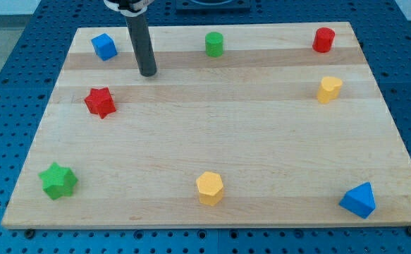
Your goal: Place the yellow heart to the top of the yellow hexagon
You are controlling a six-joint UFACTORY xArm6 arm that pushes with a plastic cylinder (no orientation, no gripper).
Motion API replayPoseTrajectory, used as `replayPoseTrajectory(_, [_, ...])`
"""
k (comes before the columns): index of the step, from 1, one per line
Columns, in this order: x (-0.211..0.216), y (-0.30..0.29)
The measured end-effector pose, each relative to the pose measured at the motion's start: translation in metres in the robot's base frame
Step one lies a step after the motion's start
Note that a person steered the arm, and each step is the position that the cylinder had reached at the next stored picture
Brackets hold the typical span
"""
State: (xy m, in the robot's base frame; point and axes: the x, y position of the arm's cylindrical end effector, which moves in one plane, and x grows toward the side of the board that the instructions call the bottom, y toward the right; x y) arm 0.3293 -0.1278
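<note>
The yellow heart (328, 89) lies near the view's right edge of the wooden board, in its upper half. The yellow hexagon (209, 188) lies near the view's bottom edge, at the middle. They are far apart. My tip (147, 73) rests on the board at the upper left, between the blue cube (104, 46) and the green cylinder (214, 44), above and right of the red star (100, 102). It touches no block and is far from both yellow blocks.
A red cylinder (323, 39) sits at the top right corner. A green star (58, 180) sits at the bottom left. A blue triangular block (359, 200) sits at the bottom right. The wooden board (212, 134) lies on a blue perforated table.
</note>
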Motion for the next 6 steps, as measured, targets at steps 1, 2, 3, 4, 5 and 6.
replayPoseTrajectory(1, [-0.002, 0.000])
replayPoseTrajectory(2, [-0.004, 0.000])
replayPoseTrajectory(3, [-0.003, -0.002])
replayPoseTrajectory(4, [0.046, -0.028])
replayPoseTrajectory(5, [0.047, -0.028])
replayPoseTrajectory(6, [0.118, -0.001])
